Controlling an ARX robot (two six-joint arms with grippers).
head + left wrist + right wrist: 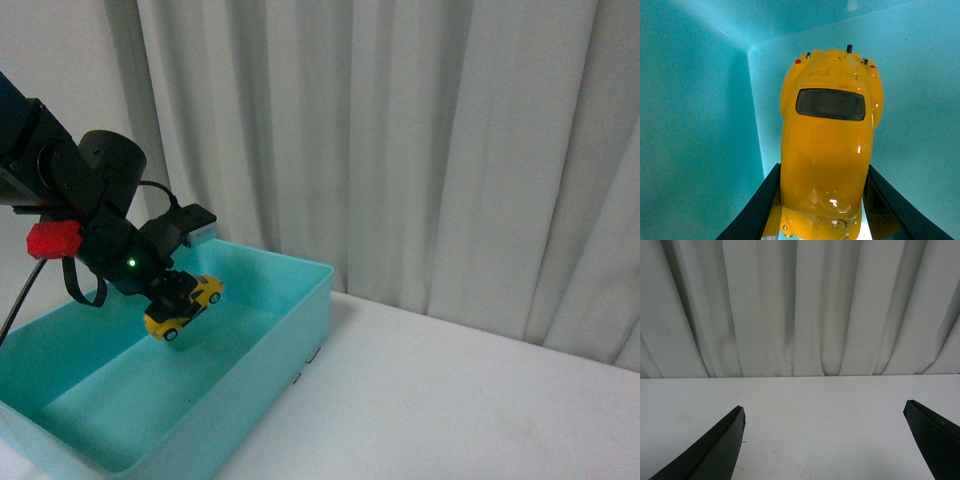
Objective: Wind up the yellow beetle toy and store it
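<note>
Two black left fingers clamp the yellow beetle toy, one pressed to each flank and spread only as wide as the body. Left wrist view: the domed roof and a dark window face the camera. The end with small red lights points into a corner of the teal bin.

Front view: the toy hangs tilted, one end lower, over the bin's interior and nearer its far wall. It sits at about rim height. Cannot tell whether it touches the bin floor, though it looks clear of it. The bin walls stand apart from the toy on all sides. The bin's right-hand wall runs along the white surface, which extends from there to the grey curtain.

Right fingers are spread wide and hold nothing. Right wrist view: they sit above the white surface and point at the curtain, with open surface between the two tips.
</note>
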